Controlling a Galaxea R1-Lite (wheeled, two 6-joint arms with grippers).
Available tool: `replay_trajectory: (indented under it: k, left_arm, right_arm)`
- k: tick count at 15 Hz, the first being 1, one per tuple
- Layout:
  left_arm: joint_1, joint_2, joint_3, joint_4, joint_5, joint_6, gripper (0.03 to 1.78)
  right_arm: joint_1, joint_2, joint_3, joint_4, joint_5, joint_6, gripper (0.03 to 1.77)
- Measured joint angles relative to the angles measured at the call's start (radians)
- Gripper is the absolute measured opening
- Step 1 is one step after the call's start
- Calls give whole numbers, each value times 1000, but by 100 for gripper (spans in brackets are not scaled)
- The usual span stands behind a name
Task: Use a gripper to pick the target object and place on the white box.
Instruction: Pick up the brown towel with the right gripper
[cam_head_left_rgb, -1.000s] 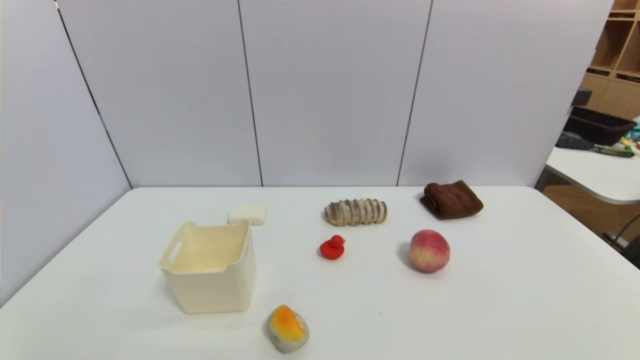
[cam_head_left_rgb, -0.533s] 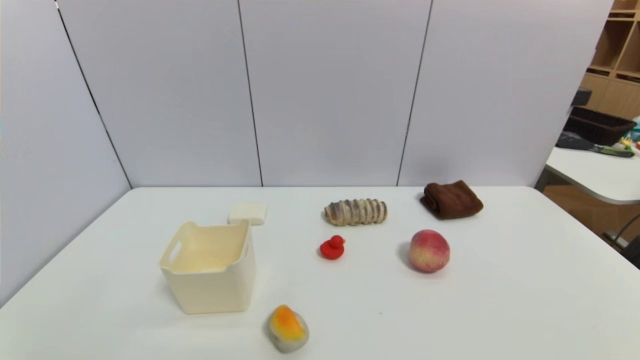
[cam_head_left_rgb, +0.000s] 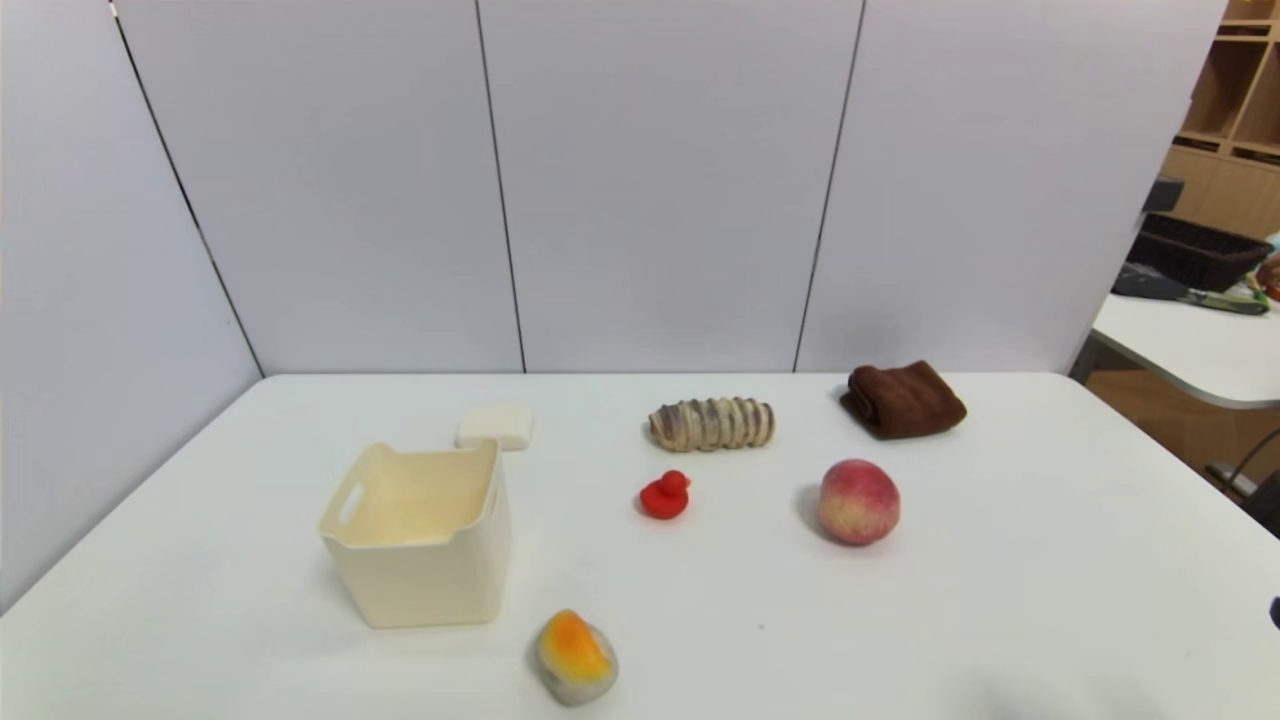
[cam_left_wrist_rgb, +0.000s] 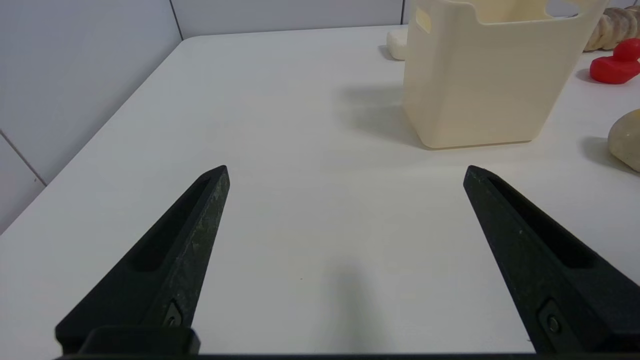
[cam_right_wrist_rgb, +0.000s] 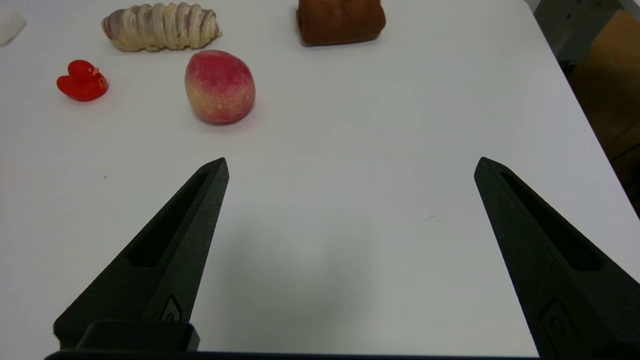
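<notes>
The dark brown terry towel (cam_head_left_rgb: 903, 399) lies folded at the table's far right; it also shows in the right wrist view (cam_right_wrist_rgb: 341, 21). The cream-white box (cam_head_left_rgb: 420, 532) stands open-topped on the left, with nothing visible inside, and appears in the left wrist view (cam_left_wrist_rgb: 492, 70). My right gripper (cam_right_wrist_rgb: 350, 167) hovers open over bare table near the front right, well short of the towel; only a dark sliver of it (cam_head_left_rgb: 1275, 612) enters the head view. My left gripper (cam_left_wrist_rgb: 345, 170) is open over bare table at the near left, short of the box.
A ridged bread roll (cam_head_left_rgb: 712, 423), a red duck (cam_head_left_rgb: 665, 495), a peach (cam_head_left_rgb: 858, 501), a small white block (cam_head_left_rgb: 496, 427) and an orange-grey lump (cam_head_left_rgb: 574, 657) lie scattered on the white table (cam_head_left_rgb: 1050, 560). Grey panels wall the back and left.
A dark sliver of the right arm and its shadow have appeared at the head view's lower right edge. The objects have not moved.
</notes>
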Motion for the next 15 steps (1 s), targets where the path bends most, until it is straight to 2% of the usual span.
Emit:
replay_trajectory:
  k: [4,8,11,15]
  left_arm:
    - [0,0,0,0,0,0,169]
    - [0,0,0,0,0,0,169]
    - [0,0,0,0,0,0,169]
    - [0,0,0,0,0,0,169]
  right_arm:
    - [-7,365,-239,7,0,-3,170]
    - [-21,725,-559,65,1,-3,170]
    - [-29,941,-749,129,1,-11,170]
    - [-24,1181,-927,146,-1,-12,170]
